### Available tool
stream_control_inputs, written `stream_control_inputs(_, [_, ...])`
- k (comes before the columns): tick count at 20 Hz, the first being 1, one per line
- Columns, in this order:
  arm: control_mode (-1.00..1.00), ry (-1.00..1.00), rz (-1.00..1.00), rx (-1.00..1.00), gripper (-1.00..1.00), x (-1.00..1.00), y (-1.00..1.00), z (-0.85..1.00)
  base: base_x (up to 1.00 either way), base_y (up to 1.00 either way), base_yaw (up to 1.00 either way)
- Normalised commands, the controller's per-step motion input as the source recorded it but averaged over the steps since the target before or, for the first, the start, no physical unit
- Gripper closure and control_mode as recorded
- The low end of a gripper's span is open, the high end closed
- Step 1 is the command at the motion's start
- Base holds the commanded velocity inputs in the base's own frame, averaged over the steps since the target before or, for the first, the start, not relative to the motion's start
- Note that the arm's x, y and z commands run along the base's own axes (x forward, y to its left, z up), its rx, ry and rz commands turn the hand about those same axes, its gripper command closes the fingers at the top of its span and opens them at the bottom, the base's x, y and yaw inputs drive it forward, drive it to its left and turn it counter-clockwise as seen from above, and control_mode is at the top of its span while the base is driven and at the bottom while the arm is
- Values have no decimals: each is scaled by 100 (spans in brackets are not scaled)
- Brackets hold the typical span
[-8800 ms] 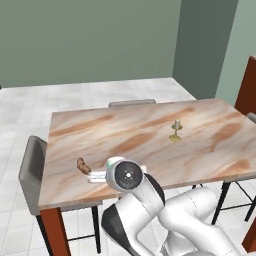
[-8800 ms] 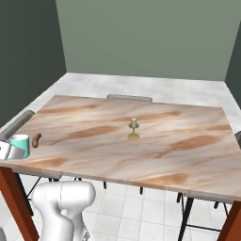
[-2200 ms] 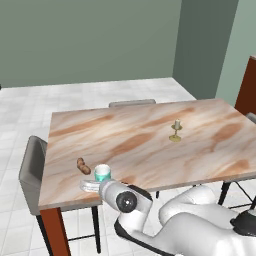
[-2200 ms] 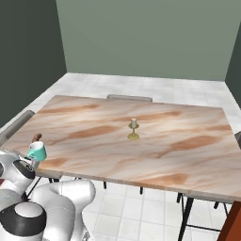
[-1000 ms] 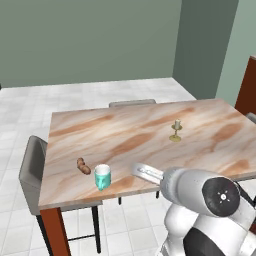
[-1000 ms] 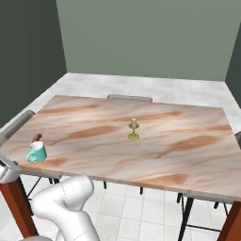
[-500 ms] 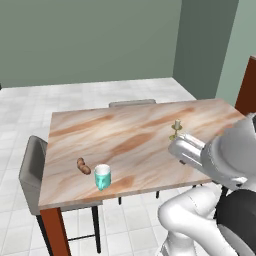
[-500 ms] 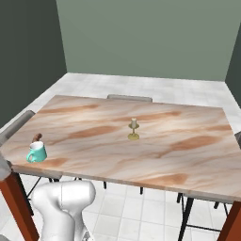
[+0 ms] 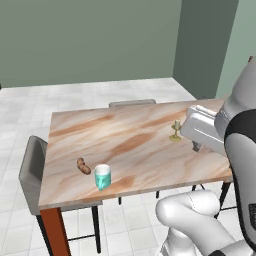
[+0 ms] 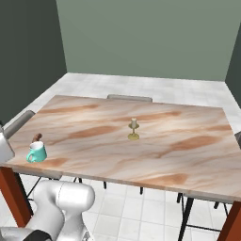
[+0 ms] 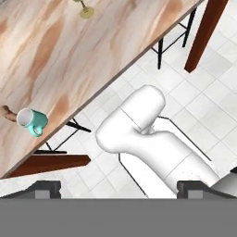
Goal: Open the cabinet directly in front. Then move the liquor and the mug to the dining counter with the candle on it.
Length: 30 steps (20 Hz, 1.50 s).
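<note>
Currently mug (image 9: 102, 176) upright on desk (image 9: 135, 145), near front-left corner in left base view, handle toward the edge; small brown lump (image 9: 83, 166) just beside it. Candle (image 9: 175, 131) in holder stands mid-desk, well apart from mug. Fingers (image 11: 118, 189) spread wide, nothing between them, off the desk, hand view looking down past desk edge at floor.

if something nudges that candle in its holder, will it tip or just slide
The candle probably tips rather than slides: it stands tall and thin on a narrow stem with a small round foot. It looks light, so a gentle bump might topple it. The dining counter top looks smooth, so a low push may slide it.
</note>
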Motion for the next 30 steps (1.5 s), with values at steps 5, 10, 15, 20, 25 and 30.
stream_control_inputs(5, [-100,0,6,11,-100,15,-44,-69,0,0,0])
stream_control_inputs(10, [-100,-6,1,3,-100,16,-40,-81,0,0,0])
stream_control_inputs(15, [-100,-1,-2,1,-100,0,-10,-13,0,0,0])
stream_control_inputs(20, [-100,-6,-3,4,-100,-6,-6,19,0,0,0])
stream_control_inputs(25, [-100,-11,-1,0,-100,-7,0,19,0,0,0])
stream_control_inputs(30, [-100,-8,0,0,-100,-1,0,7,0,0,0])
